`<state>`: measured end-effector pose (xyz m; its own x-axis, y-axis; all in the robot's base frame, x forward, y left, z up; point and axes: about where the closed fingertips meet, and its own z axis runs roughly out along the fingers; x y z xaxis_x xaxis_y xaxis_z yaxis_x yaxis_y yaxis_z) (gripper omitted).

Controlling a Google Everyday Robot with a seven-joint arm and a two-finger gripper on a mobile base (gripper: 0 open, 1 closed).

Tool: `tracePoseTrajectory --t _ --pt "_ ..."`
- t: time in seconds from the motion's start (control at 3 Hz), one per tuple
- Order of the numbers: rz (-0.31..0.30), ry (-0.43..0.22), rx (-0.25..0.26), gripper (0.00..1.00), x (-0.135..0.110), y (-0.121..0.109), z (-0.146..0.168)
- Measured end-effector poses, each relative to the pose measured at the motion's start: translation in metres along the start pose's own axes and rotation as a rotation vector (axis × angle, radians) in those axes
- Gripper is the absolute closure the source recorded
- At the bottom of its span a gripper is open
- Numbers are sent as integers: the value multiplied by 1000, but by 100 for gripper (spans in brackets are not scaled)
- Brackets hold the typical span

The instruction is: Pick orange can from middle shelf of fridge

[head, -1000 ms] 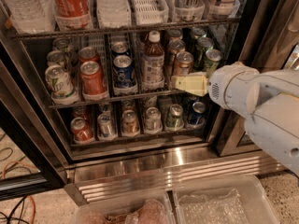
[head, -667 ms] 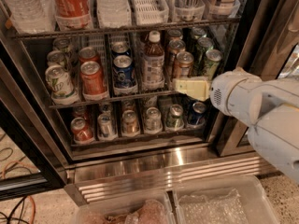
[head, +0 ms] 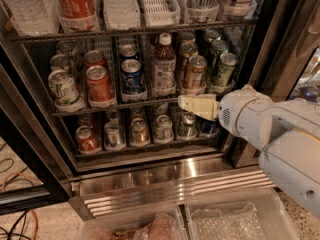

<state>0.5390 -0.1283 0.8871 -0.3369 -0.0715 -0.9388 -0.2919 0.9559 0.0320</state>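
The orange can (head: pixel 194 72), coppery brown with a silver lid, stands at the front of a lane on the middle shelf (head: pixel 135 103) of the fridge (head: pixel 165 183), right of the white-capped bottle (head: pixel 163 66). A second coppery can (head: pixel 186 53) stands behind it. My gripper (head: pixel 192 105), pale yellow on a white arm, reaches in from the right. It sits just below the orange can, level with the shelf's front edge, and holds nothing.
Red cans (head: pixel 99 83), a blue can (head: pixel 132 76) and green cans (head: pixel 223 69) share the middle shelf. Smaller-looking cans (head: pixel 139 131) line the rack below. Large bottles (head: pixel 75 1) stand above. The black door frame (head: pixel 280 39) is to the right. Clear bins (head: pixel 235 219) are below.
My gripper has dropped and shifted slightly left, from beside the orange can's body down to the front edge of the shelf. The cans have not moved.
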Motion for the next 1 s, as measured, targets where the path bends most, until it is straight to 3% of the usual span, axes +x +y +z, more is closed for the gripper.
tracePoseTrajectory --t 0.67,1.0 --pt "104 -18 -9 0 -8 1 6" --pt "126 -32 -4 0 -9 -1 3"
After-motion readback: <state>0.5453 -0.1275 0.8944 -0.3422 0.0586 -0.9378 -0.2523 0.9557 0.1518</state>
